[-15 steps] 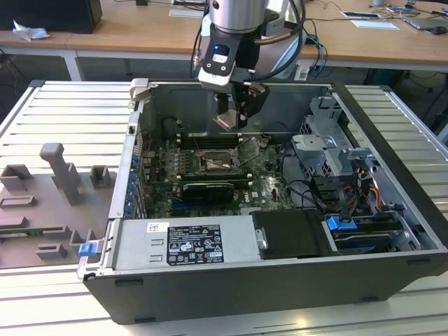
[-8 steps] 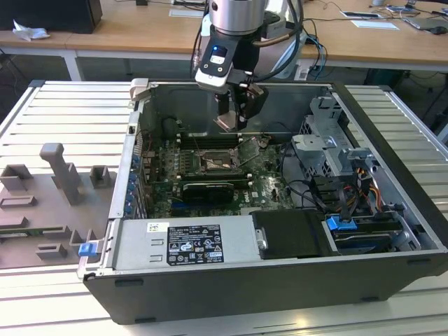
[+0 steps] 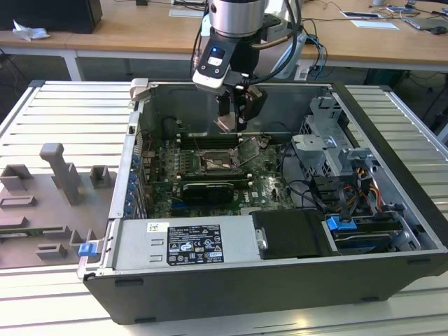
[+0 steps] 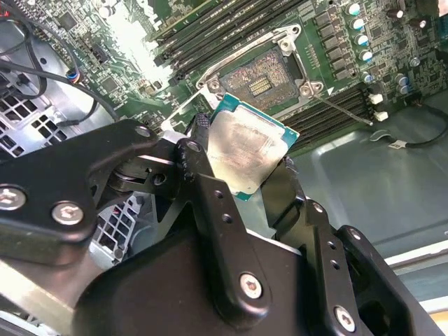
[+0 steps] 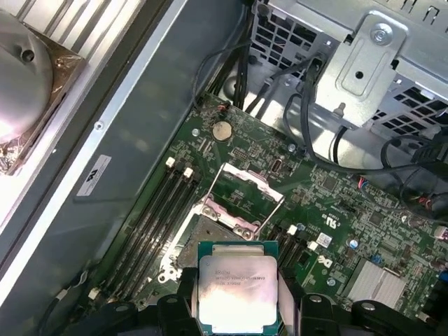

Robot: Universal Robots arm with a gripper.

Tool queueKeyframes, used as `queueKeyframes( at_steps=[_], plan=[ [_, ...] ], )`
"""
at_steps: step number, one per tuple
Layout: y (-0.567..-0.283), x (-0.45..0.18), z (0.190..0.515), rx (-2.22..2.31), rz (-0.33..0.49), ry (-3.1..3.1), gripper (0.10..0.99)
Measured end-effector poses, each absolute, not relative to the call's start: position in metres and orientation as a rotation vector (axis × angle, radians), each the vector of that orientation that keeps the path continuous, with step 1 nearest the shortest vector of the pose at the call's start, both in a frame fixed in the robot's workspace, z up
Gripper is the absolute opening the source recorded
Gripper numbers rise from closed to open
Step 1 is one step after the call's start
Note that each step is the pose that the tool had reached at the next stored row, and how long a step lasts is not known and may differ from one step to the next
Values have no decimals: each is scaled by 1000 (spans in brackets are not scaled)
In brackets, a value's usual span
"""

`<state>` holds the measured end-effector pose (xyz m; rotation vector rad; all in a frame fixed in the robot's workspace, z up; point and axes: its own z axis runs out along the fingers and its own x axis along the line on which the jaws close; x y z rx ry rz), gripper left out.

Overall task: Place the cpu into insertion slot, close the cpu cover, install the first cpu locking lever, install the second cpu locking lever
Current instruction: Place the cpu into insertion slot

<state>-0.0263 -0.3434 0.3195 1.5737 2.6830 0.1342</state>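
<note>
The claw (image 4: 241, 159) is clamped on the cpu (image 5: 236, 292), its black fingers (image 4: 190, 157) pinching opposite edges. The chip is a small square, pale silver-beige on top with a green rim (a few lines of dark print cross it, too fine to make out). It hangs clear above the insertion slot (image 5: 208, 234), whose cpu cover (image 5: 252, 181) stands lifted open.
</note>
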Motion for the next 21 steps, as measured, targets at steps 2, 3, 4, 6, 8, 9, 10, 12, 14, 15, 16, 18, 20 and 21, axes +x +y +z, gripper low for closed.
queueKeyframes(
  at_steps=[2,3,4,6,8,9,10,12,14,15,16,18,20,21],
  plan=[
    [-343,-26,319,1585,134,2676,541],
    [-343,-26,319,1591,134,2672,541],
    [-343,-26,319,1597,134,2668,541],
    [-343,-26,318,1610,134,2660,541],
    [-343,-26,317,1624,134,2651,541],
    [-343,-26,317,1632,133,2646,541],
    [-343,-26,317,1647,133,2636,541],
    [-343,-26,316,1690,132,2607,541],
    [-343,-26,314,1742,131,2570,541],
    [-343,-26,314,1771,130,2550,541],
    [-343,-26,313,1782,130,2541,541],
    [-343,-26,313,1803,129,2526,541],
    [-343,-26,312,1829,129,2505,541],
    [-343,-26,311,1840,129,2497,541]
  ],
)
